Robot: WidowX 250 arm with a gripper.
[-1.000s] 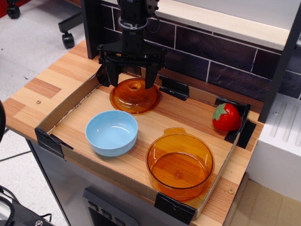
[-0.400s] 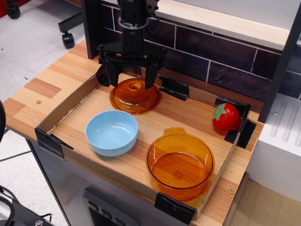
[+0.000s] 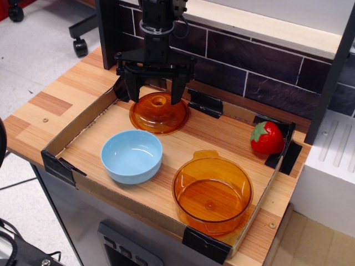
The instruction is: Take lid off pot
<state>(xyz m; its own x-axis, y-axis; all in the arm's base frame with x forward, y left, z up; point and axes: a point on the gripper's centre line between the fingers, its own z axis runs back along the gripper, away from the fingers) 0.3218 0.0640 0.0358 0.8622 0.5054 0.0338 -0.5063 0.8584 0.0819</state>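
The orange translucent lid (image 3: 160,114) lies on the wooden tray floor at the back left, dome up, with its ring knob (image 3: 159,101) at the centre. The orange pot (image 3: 212,195) stands open and uncovered at the front right of the tray, apart from the lid. My black gripper (image 3: 155,98) hangs straight over the lid, open, with one finger (image 3: 132,88) left of the knob and the other finger (image 3: 176,91) right of it. The fingers hold nothing.
A light-blue bowl (image 3: 132,155) sits front left, between lid and pot. A red toy strawberry (image 3: 267,138) rests at the back right corner. A low cardboard wall (image 3: 72,128) with black corner clips rims the tray. A dark tiled wall (image 3: 266,77) stands behind.
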